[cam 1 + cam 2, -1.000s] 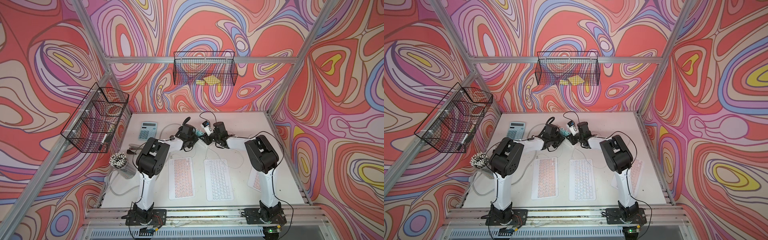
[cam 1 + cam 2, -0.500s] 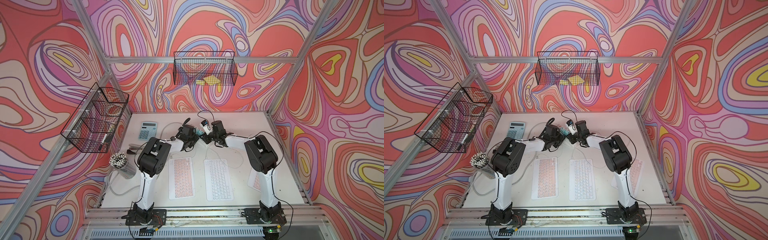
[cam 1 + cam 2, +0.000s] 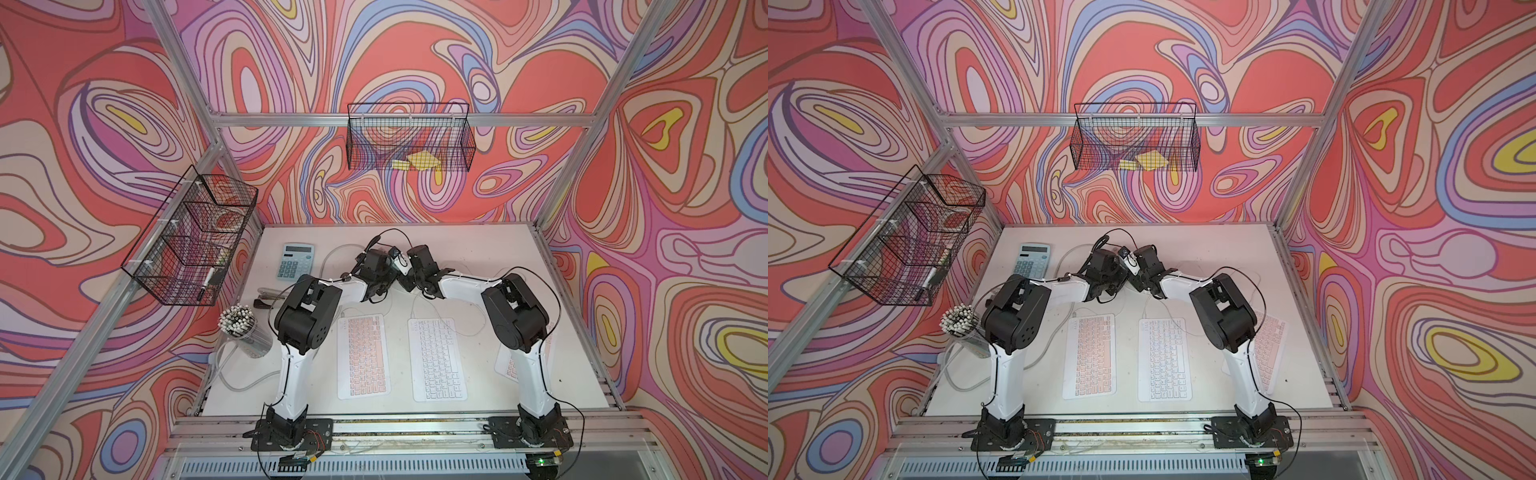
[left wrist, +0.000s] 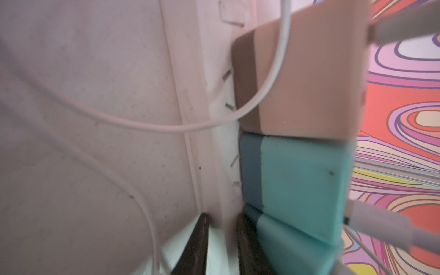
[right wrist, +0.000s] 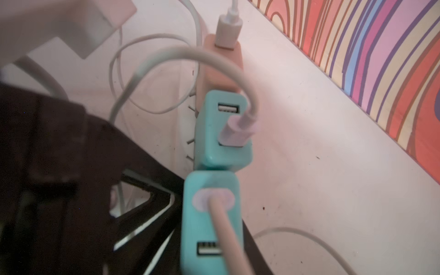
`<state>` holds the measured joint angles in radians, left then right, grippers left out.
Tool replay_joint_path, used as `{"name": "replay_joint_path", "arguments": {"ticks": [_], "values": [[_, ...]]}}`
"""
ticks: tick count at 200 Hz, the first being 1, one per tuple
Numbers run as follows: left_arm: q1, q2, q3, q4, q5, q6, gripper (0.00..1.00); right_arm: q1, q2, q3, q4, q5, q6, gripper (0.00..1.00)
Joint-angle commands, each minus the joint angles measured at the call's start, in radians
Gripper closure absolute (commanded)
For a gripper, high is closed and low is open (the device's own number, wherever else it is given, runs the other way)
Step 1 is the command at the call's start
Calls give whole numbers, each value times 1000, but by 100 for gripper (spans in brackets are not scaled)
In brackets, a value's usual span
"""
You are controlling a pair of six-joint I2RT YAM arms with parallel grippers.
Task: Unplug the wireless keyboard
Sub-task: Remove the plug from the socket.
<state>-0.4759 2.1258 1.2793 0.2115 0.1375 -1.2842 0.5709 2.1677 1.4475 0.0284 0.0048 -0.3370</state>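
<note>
Right wrist camera puts us tight on three chargers lined up on the white power strip [image 5: 184, 123]. Farthest off is a peach charger [image 5: 221, 71] with a white USB plug [image 5: 228, 31] in it. Next comes a middle teal charger [image 5: 209, 142] carrying a lilac plug [image 5: 238, 131]. Closest is the near teal charger [image 5: 195, 226], a pinkish cable [image 5: 225, 238] running out of its face. That near one sits squarely between the dark fingers of the right gripper [image 5: 209, 214], clamped from both sides. Over on the left wrist camera, the left gripper [image 4: 222, 217] is part open over the raised edge of the power strip, one finger [image 4: 197, 245] on each side of the ridge, just beside the chargers. Both top views show the two grippers nose to nose at the upper middle of the table [image 3: 490, 253]. The keyboards lie flat in the lower middle of the frame: a pink keyboard [image 3: 363, 357], a white keyboard [image 3: 436, 359] just to its right, and a second pink keyboard [image 3: 1268, 345] farther right, half hidden under the right arm. Which keyboard the held charger feeds, the pictures don't settle. A calculator [image 3: 297, 259] sits at the table's upper left, a cup of pens [image 3: 243, 332] at its left edge.
</note>
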Motion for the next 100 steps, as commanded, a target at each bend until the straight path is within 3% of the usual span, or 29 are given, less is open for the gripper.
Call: {"name": "replay_joint_path", "arguments": {"ticks": [1,24,65,81,100], "values": [[-60,103,-69,-184,92,12,76,43,34,13,-6,-245,76,75],[-52,103,-113,-138,117,-18,76,-31,0,-17,76,-458,238,76],[-49,86,-159,-129,110,-20,77,-102,6,-35,213,-661,443,76],[-49,77,-169,-133,105,-14,77,-117,20,-29,233,-686,505,76],[-49,74,-173,-129,104,-9,77,-115,16,-17,203,-652,480,76]]}}
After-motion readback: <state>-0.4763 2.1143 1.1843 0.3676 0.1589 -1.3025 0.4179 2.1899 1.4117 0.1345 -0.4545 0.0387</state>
